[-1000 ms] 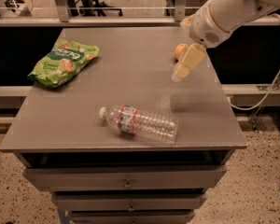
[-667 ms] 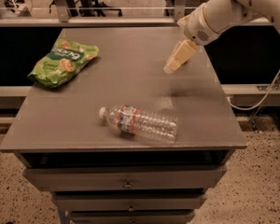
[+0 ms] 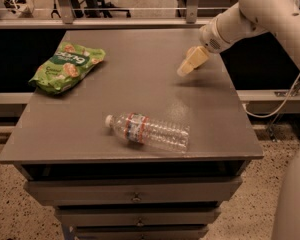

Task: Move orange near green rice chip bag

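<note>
The green rice chip bag [image 3: 66, 67] lies flat on the grey table [image 3: 225, 129] at its far left. My gripper [image 3: 183, 71] hangs a little above the table's far right part, pointing down and to the left, with its shadow just below it. Only a small rounded bit of the orange [image 3: 191, 51] shows, right against the upper side of the gripper. The orange is not held but rests on the table behind the gripper. The bag is far to the left of both.
A clear plastic water bottle [image 3: 149, 131] lies on its side near the table's front middle. The white arm [image 3: 260, 9] reaches in from the upper right. Drawers are below the tabletop, and a rail and chairs stand behind the table.
The gripper has moved a little to the left and now covers most of the orange, which showed more plainly one second ago. The bag and the bottle have not moved.
</note>
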Controlling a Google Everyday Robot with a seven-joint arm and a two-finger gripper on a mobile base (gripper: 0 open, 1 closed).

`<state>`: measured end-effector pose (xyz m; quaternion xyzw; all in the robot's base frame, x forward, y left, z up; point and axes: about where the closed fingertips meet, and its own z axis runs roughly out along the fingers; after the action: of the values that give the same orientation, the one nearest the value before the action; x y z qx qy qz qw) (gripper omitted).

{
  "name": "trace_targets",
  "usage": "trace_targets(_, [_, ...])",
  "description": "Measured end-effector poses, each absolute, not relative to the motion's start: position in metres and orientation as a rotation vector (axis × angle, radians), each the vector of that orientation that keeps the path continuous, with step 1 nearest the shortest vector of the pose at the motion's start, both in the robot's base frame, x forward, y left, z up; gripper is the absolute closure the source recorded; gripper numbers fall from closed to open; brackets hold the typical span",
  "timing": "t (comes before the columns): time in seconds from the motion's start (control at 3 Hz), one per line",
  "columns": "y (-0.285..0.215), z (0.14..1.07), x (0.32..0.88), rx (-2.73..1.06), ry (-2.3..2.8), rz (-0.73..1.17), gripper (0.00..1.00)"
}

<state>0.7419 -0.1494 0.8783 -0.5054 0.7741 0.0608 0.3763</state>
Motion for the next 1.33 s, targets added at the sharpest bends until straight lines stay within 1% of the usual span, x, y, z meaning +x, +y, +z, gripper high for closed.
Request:
trace_targets(0.33, [-0.162,0.859,0.755,-1.236,2.046,0.154,0.0])
trace_targets(0.67, [-0.168,0.85,0.76,-1.204,2.106,0.171,0.19])
trace_targets(1.33, [-0.161,0.864,0.75,-1.202,2.128,0.252,0.65])
